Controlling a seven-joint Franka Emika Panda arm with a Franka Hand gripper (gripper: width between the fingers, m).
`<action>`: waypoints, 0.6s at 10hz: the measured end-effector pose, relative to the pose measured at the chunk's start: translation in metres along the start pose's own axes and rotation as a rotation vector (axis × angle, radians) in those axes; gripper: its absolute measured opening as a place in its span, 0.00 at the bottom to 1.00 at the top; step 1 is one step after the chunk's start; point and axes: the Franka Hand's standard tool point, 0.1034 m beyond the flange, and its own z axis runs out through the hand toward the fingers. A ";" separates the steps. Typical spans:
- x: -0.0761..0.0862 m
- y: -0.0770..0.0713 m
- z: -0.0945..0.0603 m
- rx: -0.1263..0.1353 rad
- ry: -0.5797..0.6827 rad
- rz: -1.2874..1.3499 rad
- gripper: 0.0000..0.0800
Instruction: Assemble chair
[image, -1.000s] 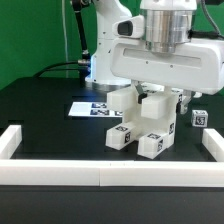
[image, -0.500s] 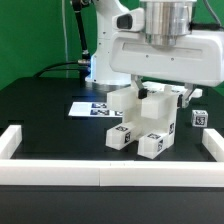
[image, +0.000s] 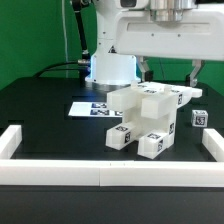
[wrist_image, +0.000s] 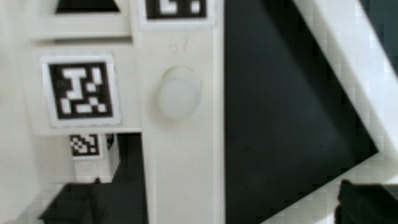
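Table (image: 40, 115): flat matte black top, with a green backdrop (image: 30, 40) behind it. The chair (image: 135, 100) sits on the table about mid-surface, as a joined cluster of white blocky plastic slabs and bars. Its corners are square, its faces smooth, and black-and-white square tags show on its lower front blocks. A low white rail (image: 100, 176) runs along the front table edge, in front of the chair, and turns back at both ends. Bare black table lies between the chair and the rail. The marker board (image: 80, 106) lies flat just behind the chair, toward the exterior view's left, and the chair hides its near end. A small cube (image: 199, 118), white and tagged, stands apart from the chair on the exterior view's right. The glossy white arm base (image: 110, 68) is well behind the chair, and a dark cable (image: 55, 68) trails off from it. The jaws hang spread wide above the chair and hold nothing. The dark fingers (image: 196, 73) are clear of the top slab, with open air beneath them. Wrist view: close on the chair (wrist_image: 169, 160), showing an upright white bar with a square tag (wrist_image: 79, 88) and a shallow round boss (wrist_image: 178, 92) beside it, and black table beyond the bar's edge.
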 end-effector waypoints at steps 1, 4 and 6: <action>-0.005 -0.003 -0.007 0.009 0.001 0.006 0.81; -0.039 -0.010 -0.008 0.019 -0.022 0.039 0.81; -0.060 -0.011 -0.001 0.013 -0.032 0.052 0.81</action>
